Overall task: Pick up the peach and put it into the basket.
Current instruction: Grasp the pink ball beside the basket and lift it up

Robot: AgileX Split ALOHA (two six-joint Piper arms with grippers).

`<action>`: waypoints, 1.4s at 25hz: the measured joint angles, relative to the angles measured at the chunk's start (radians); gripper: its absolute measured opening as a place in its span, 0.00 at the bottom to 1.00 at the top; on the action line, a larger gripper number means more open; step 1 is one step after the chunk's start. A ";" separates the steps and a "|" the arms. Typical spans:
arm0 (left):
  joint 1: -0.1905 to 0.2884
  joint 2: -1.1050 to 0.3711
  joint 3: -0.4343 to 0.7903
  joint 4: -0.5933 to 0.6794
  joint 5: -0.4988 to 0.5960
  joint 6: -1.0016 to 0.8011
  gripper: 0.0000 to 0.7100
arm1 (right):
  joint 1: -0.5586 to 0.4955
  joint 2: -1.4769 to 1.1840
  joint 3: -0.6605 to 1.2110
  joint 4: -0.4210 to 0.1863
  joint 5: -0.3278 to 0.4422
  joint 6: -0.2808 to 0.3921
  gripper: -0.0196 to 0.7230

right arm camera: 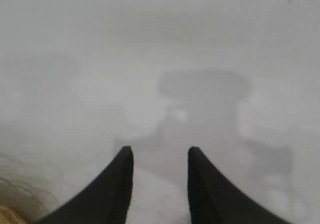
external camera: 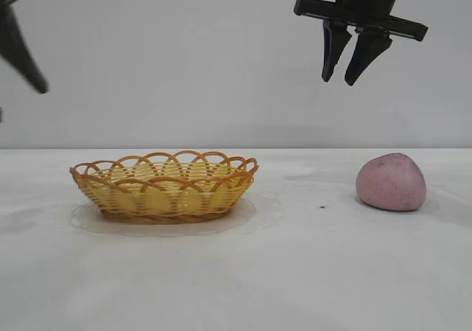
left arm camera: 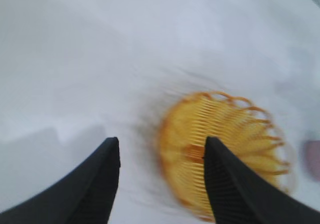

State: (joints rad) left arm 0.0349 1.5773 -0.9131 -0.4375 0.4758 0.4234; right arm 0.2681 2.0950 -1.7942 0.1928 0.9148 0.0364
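Note:
The peach (external camera: pixel 391 182), a dusty pink lump, rests on the white table at the right. The yellow wicker basket (external camera: pixel 166 187) stands at the left with nothing in it. My right gripper (external camera: pixel 339 80) hangs high above the table, up and to the left of the peach, open and holding nothing. At the top left edge, only one of my left gripper's fingers (external camera: pixel 22 51) shows. In the left wrist view that gripper (left arm camera: pixel 161 141) is open and holds nothing, high over the table beside the basket (left arm camera: pixel 225 149), and a sliver of the peach (left arm camera: pixel 314 159) shows at the edge. The right wrist view shows my right gripper (right arm camera: pixel 160 150) over bare table.
The white table (external camera: pixel 295 272) runs the full width, with a pale wall behind it. A small dark speck (external camera: pixel 322 206) lies left of the peach.

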 joint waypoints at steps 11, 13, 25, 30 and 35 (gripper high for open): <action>-0.013 -0.368 -0.018 0.347 0.171 -0.351 0.47 | 0.000 0.000 0.000 0.000 0.007 0.000 0.31; -0.013 -0.484 0.059 0.359 0.220 -0.362 0.47 | 0.000 0.002 0.000 0.000 0.007 0.000 0.31; -0.014 -1.017 0.400 0.423 0.544 -0.408 0.47 | 0.000 0.052 0.000 0.000 0.022 0.000 0.31; -0.014 -1.222 0.417 0.452 0.632 -0.422 0.47 | 0.000 0.052 0.000 -0.006 0.035 0.000 0.31; -0.014 -1.432 0.421 0.438 0.641 -0.422 0.47 | 0.000 0.052 0.000 -0.054 0.088 0.000 0.31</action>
State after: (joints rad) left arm 0.0212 0.1449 -0.4918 0.0000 1.1164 0.0018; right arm 0.2681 2.1474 -1.7942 0.1393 1.0025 0.0364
